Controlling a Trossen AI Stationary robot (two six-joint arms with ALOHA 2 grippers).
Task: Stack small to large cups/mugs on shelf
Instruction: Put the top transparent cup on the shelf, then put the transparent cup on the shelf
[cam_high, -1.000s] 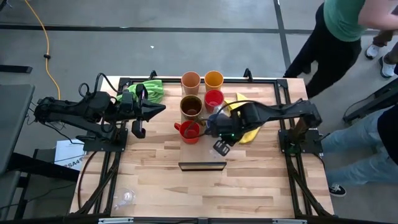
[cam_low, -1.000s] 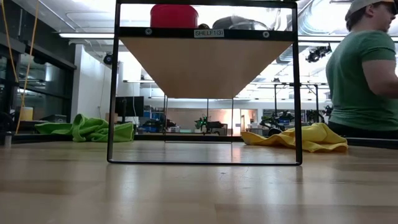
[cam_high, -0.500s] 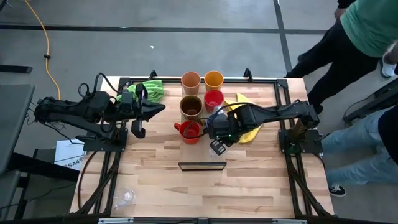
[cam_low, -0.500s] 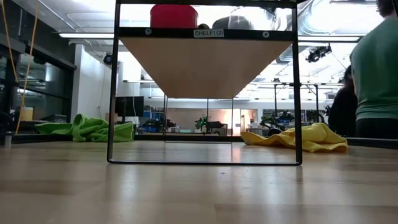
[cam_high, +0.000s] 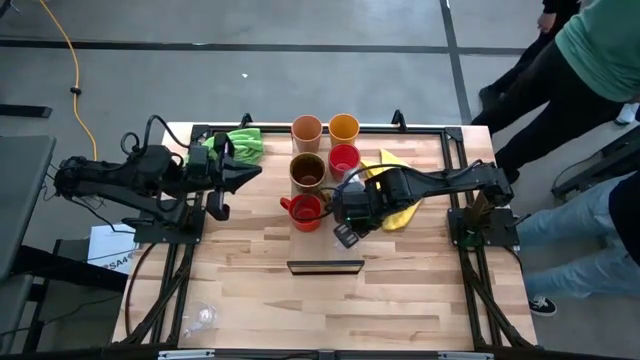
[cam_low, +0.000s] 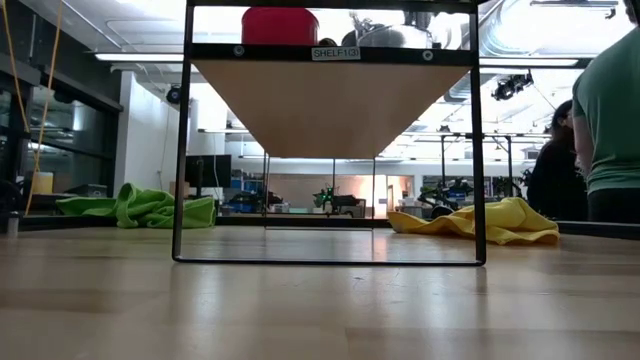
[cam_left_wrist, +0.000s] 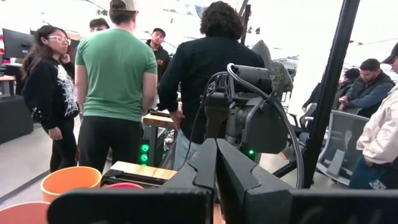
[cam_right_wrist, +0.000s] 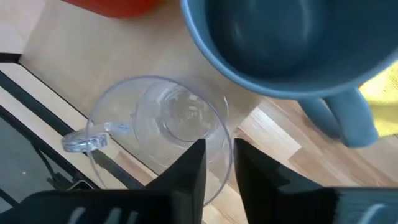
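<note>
The shelf (cam_high: 325, 267) is a raised light-wood board with a dark front edge (cam_low: 330, 52). On it stand a peach tumbler (cam_high: 307, 130), an orange tumbler (cam_high: 344, 127), a brown mug (cam_high: 308, 172) and two red mugs (cam_high: 343, 160) (cam_high: 303, 211). My right gripper (cam_high: 350, 207) points down beside them, opening at the rim of a clear glass (cam_right_wrist: 161, 134), next to the grey-blue mug (cam_right_wrist: 292, 43). A second clear glass (cam_high: 205, 316) lies on the tabletop at the near left. My left gripper (cam_high: 255, 172) is shut and empty, to the left of the cups. My right gripper is letting go of the clear glass's rim (cam_right_wrist: 225, 146), on the side opposite its handle (cam_right_wrist: 84, 142). One finger (cam_right_wrist: 194, 163) is inside the glass and one (cam_right_wrist: 249, 165) outside. The fingers point down from above. The glass is upright; whether its base rests on the shelf does not show.
A green cloth (cam_high: 240, 145) lies at the far left and a yellow cloth (cam_high: 395, 205) under the right arm. The shelf's black frame legs (cam_low: 182, 150) stand on the table. Several people stand beyond the table's far right corner (cam_high: 590, 50).
My right gripper has shifted a little toward the table's left edge with the clear glass, which now shows more fully above the shelf's front edge in the low view. The person in green has moved away to the right.
</note>
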